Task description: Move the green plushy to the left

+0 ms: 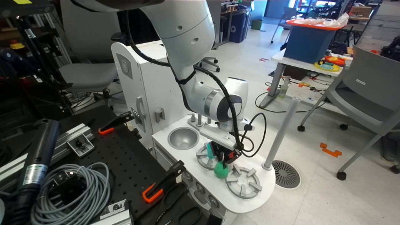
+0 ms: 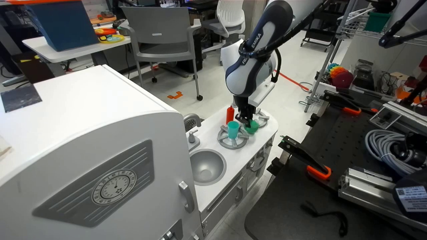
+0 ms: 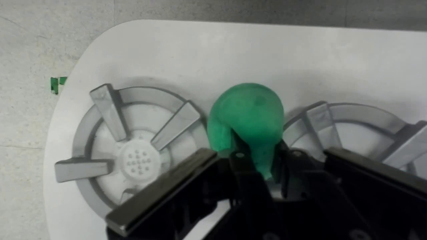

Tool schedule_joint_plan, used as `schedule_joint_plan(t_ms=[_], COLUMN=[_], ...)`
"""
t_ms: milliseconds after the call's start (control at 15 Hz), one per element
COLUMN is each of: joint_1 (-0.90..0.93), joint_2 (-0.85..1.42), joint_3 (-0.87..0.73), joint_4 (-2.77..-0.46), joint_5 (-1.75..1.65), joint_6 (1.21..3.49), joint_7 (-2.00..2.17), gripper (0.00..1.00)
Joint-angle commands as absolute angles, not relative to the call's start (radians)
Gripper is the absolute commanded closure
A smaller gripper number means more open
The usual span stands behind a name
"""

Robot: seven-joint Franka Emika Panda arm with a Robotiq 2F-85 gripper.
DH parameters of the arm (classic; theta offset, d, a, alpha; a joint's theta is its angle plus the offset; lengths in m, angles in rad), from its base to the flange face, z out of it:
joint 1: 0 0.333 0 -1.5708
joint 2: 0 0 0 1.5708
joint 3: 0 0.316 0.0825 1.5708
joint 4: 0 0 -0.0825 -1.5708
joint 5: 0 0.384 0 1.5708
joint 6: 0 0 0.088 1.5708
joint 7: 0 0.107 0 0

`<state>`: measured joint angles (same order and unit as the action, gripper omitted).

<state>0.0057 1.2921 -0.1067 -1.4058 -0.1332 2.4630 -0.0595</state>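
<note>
White table [image 3: 350, 60] spans the wrist view, grey floor [image 3: 233, 11] along the top edge. Green plushy [image 3: 252, 110] near mid-frame, between two grey burners [image 3: 140, 161]; pincer [image 3: 261, 151] grips its end lower in frame. In an exterior view, teal cup [image 2: 233, 130] stands on one burner; red bottle [image 2: 230, 115] shows higher in frame.

Ext. pics bright; wrist-cam dimmer, fingers [image 3: 245, 166] blurry.

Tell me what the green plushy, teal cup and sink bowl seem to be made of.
Green plushy: probably soft fabric or foam, matte; it folds in at the pincer. Teal cup: likely smooth plastic, given its even colour and crisp rim. Sink bowl: satin grey, plastic or metal; soft highlights alone don't settle which.
</note>
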Motion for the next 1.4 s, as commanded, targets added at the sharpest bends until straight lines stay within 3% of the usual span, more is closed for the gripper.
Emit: schedule_joint_plan(t_ms=[0,467,533,667,1067,1333], joint_1=[-0.015,-0.022,-0.024,-0.027,-0.064,-0.104], joint_2=[1.250,1.272,1.270,1.260,1.166,1.025], joint_3=[-0.054,-0.068,-0.067,-0.065,-0.037,-0.003], joint_4=[-1.490,-1.469,-1.468,-1.475,-1.552,-1.671], joint_5=[-0.131,-0.133,-0.131,-0.128,-0.104,-0.088], joint_6=[2.451,2.475,2.466,2.458,2.365,2.236], joint_7=[-0.106,-0.094,-0.094,-0.094,-0.118,-0.167], gripper=[0.95,0.95,0.56,0.48,0.04,0.00])
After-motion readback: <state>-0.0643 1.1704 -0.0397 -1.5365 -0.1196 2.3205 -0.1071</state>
